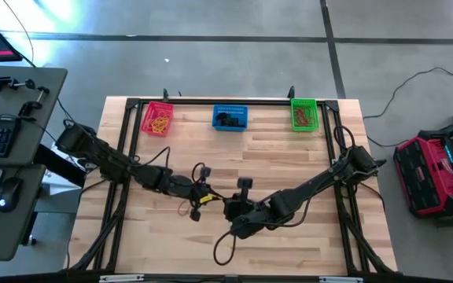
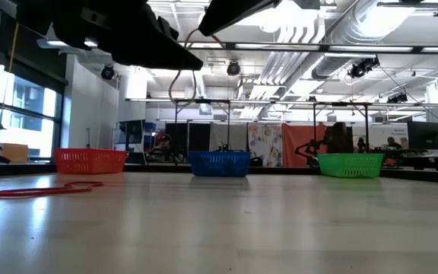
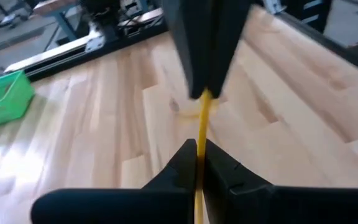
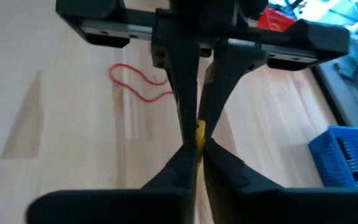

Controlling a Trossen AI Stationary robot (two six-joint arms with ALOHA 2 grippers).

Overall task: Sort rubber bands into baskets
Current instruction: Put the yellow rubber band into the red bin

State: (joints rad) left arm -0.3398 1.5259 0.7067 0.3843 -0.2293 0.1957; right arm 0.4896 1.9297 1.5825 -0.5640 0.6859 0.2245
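Note:
A thin yellow rubber band (image 3: pixel 202 124) is stretched in the air between my two grippers over the middle of the table. My left gripper (image 3: pixel 197 163) and my right gripper (image 4: pixel 194 158) are both shut on it, tip to tip. In the high view they meet near the yellow band (image 1: pixel 205 199). A red-orange rubber band (image 4: pixel 138 84) lies flat on the wood beside them, also seen as a red loop (image 2: pixel 48 190). The red-pink basket (image 1: pixel 146 118), blue basket (image 1: pixel 217 118) and green basket (image 1: pixel 293 114) stand in a row at the far edge. My left gripper pinches one end of the yellow band (image 3: pixel 199 148) between its two fingertips, coming slanting down from the table's left. The band runs taut to the other gripper, clear of the table. My right gripper pinches the band's other end (image 4: pixel 199 138) between its fingertips, slanting down from the right.
The baskets hold sorted bands: yellow in the red-pink one, black in the blue one, red-orange in the green one. A dark metal frame (image 1: pixel 132 102) borders the table. Bare wood lies between the grippers and the baskets.

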